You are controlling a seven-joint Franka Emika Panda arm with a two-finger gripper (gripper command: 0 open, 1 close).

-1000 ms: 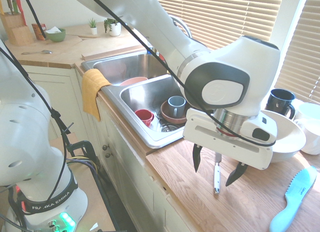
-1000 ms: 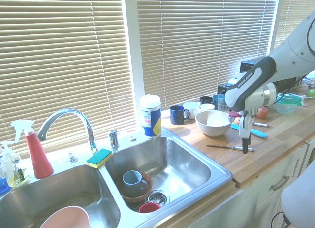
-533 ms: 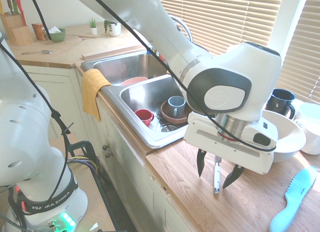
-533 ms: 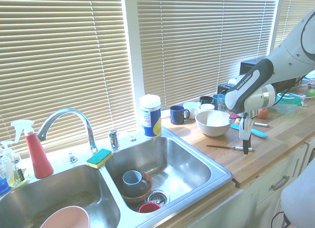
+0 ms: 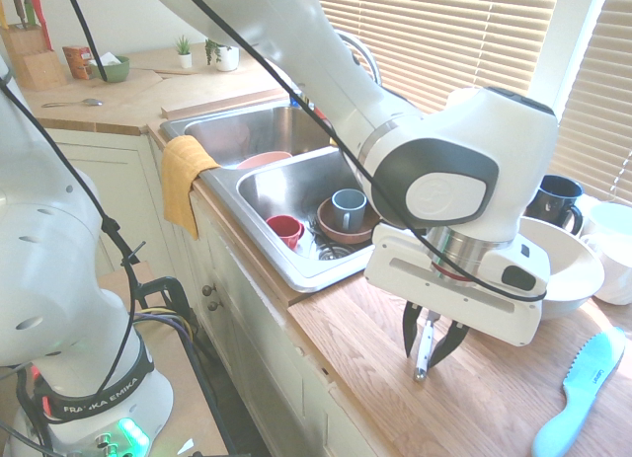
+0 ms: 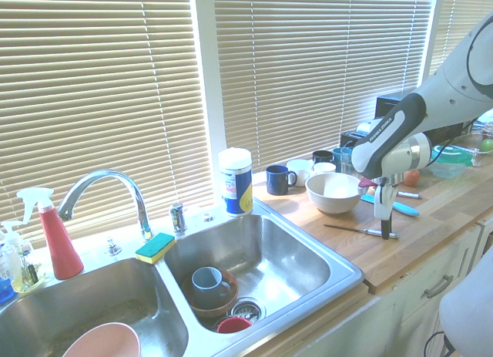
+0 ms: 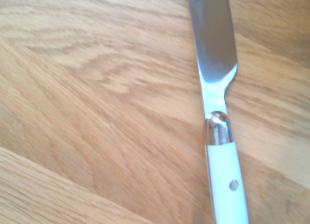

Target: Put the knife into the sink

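Note:
The knife (image 5: pixel 425 346), slim with a silver blade and a white handle, lies flat on the wooden counter to the right of the sink (image 5: pixel 259 232). My gripper (image 5: pixel 426 358) is down over its handle, one finger on each side. The jaws are half closed, and a small gap still shows on either side of the handle. From the opposite side, the knife (image 6: pixel 360 230) lies near the counter's front edge with the gripper (image 6: pixel 384 232) at its handle end, right of the sink (image 6: pixel 348 277). The wrist view shows the knife (image 7: pixel 224 171) close up on the wood.
A large white bowl (image 5: pixel 571 271) stands just behind the gripper, with dark mugs (image 5: pixel 553 200) beyond it. A light-blue plastic knife (image 5: pixel 583 393) lies to the right. The near basin holds a grey mug (image 5: pixel 348 208), a brown bowl and a red cup. A yellow cloth (image 5: pixel 183 176) hangs over the sink's edge.
The fingers have drawn in from wide open to close around the knife's handle, and the gripper has sunk slightly. The knife still lies on the counter.

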